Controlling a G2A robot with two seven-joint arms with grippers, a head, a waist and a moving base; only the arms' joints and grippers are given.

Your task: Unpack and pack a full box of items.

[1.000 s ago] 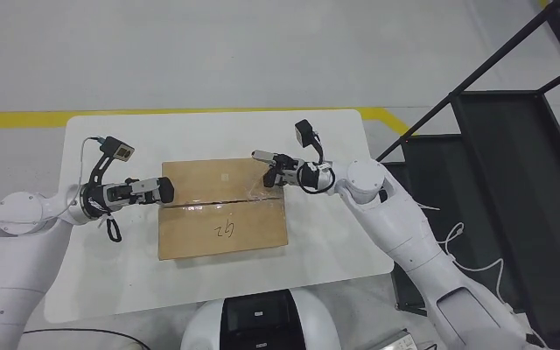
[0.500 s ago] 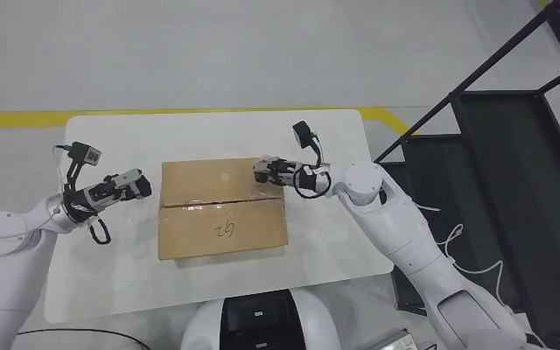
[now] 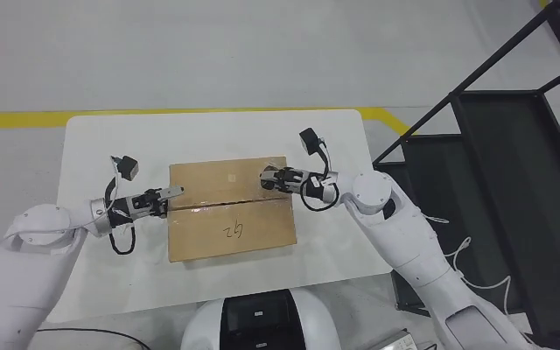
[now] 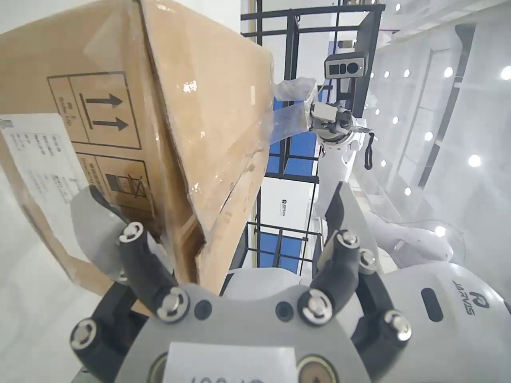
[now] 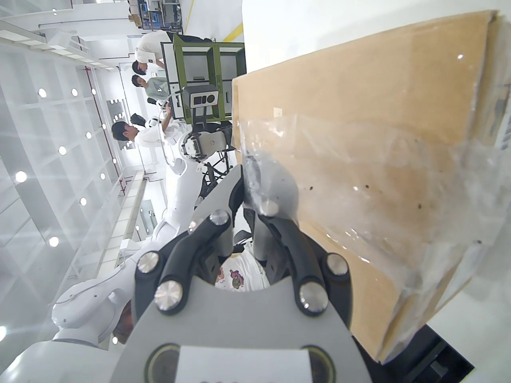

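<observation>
From the top view I had the white table [image 3: 96, 149] across the middle of the frame. At centre-left, the left gripper [image 3: 172, 192] sat at the left end of the cardboard box [image 3: 254, 236], level with the seam [image 3: 219, 205] between the two top flaps. In the left wrist view its fingers [image 4: 339, 217] were spread wide and held nothing; the box's end edge at the seam stood between them; one finger lay over the end face, near the white shipping label [image 4: 36, 153], though I could not tell whether it touched. The box lay flat in the centre of the table, flaps on top, with a handwritten mark [image 3: 229, 231] on the nearer flap. Right of centre, the right gripper [image 3: 264, 180] hovered over the box's right end, just above the seam; its fingers were pinched together on a strip of clear tape [image 5: 359, 185]; the strip was lifted off the cardboard there and ran, crumpled, down over the box's right end. At the far right of the frame stood dark metal steps [image 3: 499, 175], close beside the table.
</observation>
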